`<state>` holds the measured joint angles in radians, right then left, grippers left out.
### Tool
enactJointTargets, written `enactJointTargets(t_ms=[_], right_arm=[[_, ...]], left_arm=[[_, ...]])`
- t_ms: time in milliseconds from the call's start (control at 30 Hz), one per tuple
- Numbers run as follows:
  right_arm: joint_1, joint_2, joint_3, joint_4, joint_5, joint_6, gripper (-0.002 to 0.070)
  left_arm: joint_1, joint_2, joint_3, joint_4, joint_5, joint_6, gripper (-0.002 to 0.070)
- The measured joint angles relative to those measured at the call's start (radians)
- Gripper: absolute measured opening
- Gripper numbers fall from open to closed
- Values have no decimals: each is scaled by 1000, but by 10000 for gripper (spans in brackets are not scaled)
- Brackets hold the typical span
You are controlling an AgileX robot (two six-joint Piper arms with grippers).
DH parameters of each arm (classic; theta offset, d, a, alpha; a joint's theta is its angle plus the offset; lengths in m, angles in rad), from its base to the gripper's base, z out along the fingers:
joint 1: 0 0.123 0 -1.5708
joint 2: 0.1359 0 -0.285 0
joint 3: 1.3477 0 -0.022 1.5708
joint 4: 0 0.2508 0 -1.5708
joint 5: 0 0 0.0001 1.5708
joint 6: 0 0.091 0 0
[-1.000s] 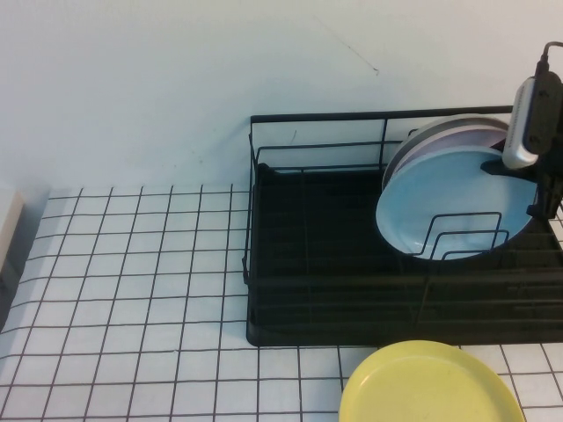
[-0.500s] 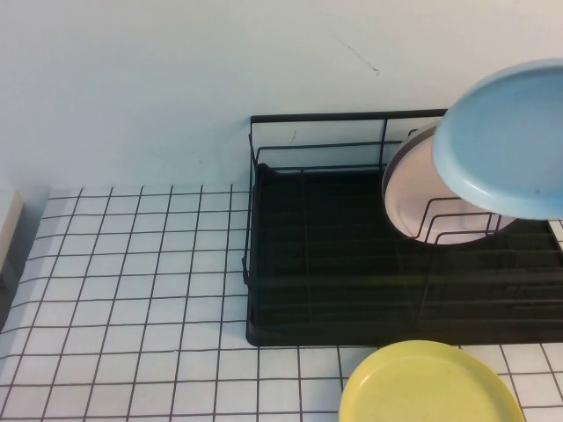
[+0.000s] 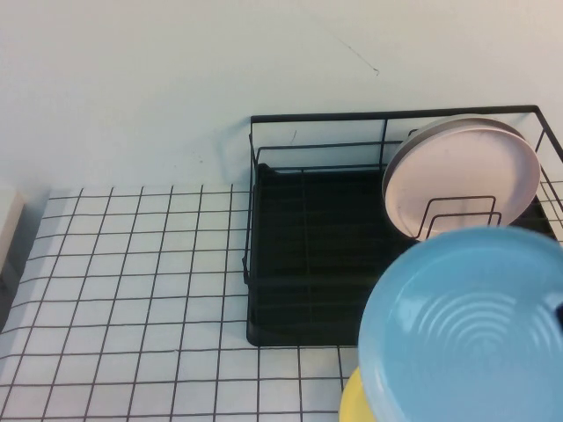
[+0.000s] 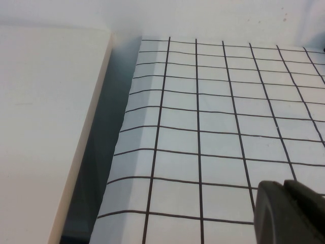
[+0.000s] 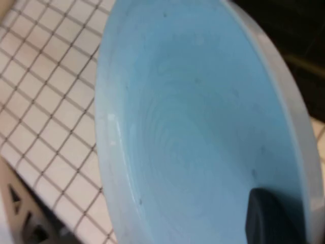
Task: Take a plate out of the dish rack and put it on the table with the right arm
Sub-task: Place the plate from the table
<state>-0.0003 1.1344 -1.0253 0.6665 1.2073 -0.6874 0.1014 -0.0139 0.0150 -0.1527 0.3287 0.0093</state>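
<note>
Right gripper [image 5: 274, 216] was clamped on plate [image 3: 466, 325], held out of rack [image 3: 308, 264] over yellow plate [image 3: 350, 403]. Best moved left to bare table [image 3: 132, 290] and lowered flat. Left gripper [image 4: 289, 211] parked far left; closed and empty.

The tiled table [image 3: 132, 281] lies bare across the left and lower-left of the high view. The black dish rack [image 3: 308, 264] blocks centre-right, a pink plate [image 3: 462, 176] upright at its upper-right end. The light blue plate [image 3: 466, 330] fills the lower right, covering the yellow plate [image 3: 350, 403].
</note>
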Motion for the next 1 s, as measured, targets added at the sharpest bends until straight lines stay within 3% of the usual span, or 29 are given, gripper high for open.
enactJointTargets(t_ms=[300,600,833,933,1000], right_arm=[[0,69,407,168,-267,-208,102],[0,262,437,406,-363,-529,102],[0,350,437,407,-399,-603,111],[0,351,437,407,-408,-617,168],[0,351,437,407,-408,-627,252]], left_arm=[[0,0,0,0,0,0,-2],[0,0,0,0,0,0,-2],[0,0,0,0,0,0,-2],[0,0,0,0,0,0,-2],[0,0,0,0,0,0,-2]])
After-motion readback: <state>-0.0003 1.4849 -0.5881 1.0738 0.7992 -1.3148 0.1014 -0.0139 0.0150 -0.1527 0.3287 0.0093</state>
